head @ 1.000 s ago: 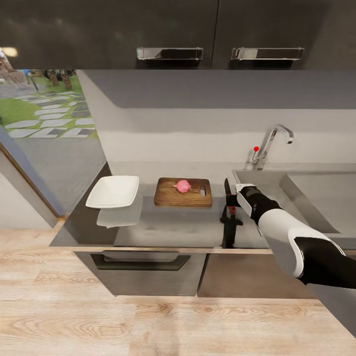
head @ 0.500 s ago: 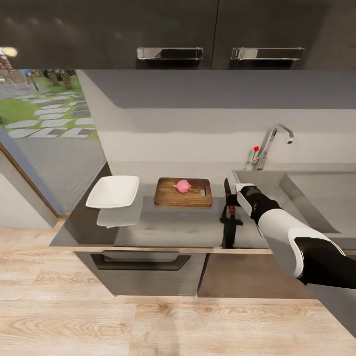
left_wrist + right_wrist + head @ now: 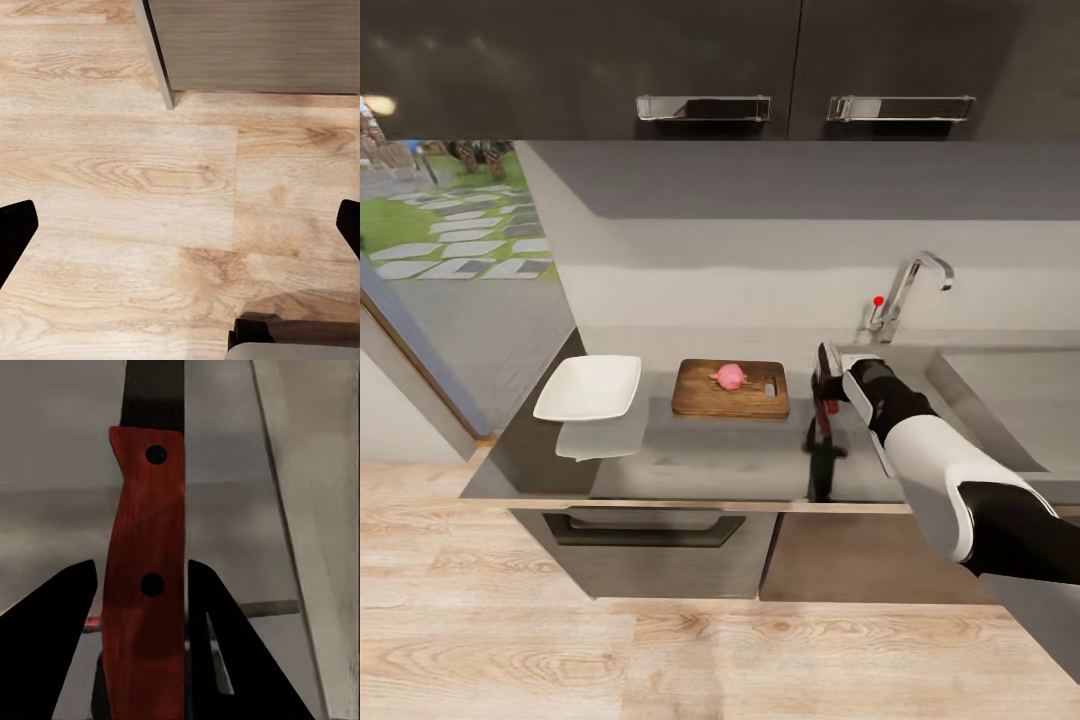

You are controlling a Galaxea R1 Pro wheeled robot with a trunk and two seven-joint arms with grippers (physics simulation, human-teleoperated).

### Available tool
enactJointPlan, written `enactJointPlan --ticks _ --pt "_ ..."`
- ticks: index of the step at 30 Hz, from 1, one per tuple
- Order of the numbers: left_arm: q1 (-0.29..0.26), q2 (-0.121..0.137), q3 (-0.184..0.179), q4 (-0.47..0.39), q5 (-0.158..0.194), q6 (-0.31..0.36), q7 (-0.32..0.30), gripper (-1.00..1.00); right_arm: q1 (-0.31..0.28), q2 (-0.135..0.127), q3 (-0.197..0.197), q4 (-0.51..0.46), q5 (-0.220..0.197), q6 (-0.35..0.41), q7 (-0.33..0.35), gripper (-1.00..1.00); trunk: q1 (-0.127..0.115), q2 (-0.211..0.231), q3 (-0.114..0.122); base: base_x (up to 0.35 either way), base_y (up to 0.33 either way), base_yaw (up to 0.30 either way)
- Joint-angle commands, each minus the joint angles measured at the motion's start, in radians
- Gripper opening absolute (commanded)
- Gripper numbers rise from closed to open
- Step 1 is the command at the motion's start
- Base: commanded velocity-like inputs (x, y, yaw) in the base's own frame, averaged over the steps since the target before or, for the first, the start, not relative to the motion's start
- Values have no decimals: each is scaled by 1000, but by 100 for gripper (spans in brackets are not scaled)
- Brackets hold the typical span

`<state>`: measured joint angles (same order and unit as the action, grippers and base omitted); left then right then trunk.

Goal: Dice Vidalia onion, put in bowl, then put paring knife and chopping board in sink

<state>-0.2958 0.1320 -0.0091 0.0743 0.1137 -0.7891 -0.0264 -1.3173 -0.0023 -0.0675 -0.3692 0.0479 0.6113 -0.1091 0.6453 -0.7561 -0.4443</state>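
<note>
Grey, mirror-smooth countertop (image 3: 710, 455) runs under dark wall cabinets (image 3: 660, 60), with pale wood flooring (image 3: 150, 180) below. The chopping board (image 3: 730, 389) lies mid-counter, the Vidalia onion (image 3: 729, 376) on it, the white bowl (image 3: 590, 387) beside. By the sink (image 3: 960, 385), the right gripper (image 3: 142, 622) clamps the paring knife (image 3: 144, 570). The left gripper (image 3: 180, 225) hangs spread wide over the floor.

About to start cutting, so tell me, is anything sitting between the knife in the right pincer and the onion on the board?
Nothing visible. The right pincer holds the paring knife just right of the chopping board, and the Vidalia onion sits alone on it, with bare countertop between.
</note>
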Motion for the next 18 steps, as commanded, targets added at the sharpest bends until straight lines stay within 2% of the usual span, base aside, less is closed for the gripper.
enactJointPlan --ticks 1,3,6,9,12,18 --pt "-2 0 -2 4 6 -6 -3 100 0 1 -6 -24 4 22 -1 -100 0 -1 -1 0 0 0" --pt "-2 0 -2 4 6 -6 -3 100 0 1 -6 -63 4 50 -2 -100 0 -1 -1 0 0 0" --pt "-2 -1 -2 4 6 -6 -3 100 -1 3 -6 -223 4 187 -3 -100 0 -1 -1 0 0 0" --pt "-2 -6 -2 4 6 -6 -3 100 -1 5 -5 -320 4 269 -4 -100 0 -1 -1 0 0 0" --pt "-2 -7 -2 4 6 -6 -3 100 -1 5 -2 -365 4 298 -4 -100 0 -1 -1 0 0 0" --pt "-2 -8 -2 4 6 -6 -3 100 -1 4 3 -381 3 307 -3 -100 0 -1 -1 0 0 0"
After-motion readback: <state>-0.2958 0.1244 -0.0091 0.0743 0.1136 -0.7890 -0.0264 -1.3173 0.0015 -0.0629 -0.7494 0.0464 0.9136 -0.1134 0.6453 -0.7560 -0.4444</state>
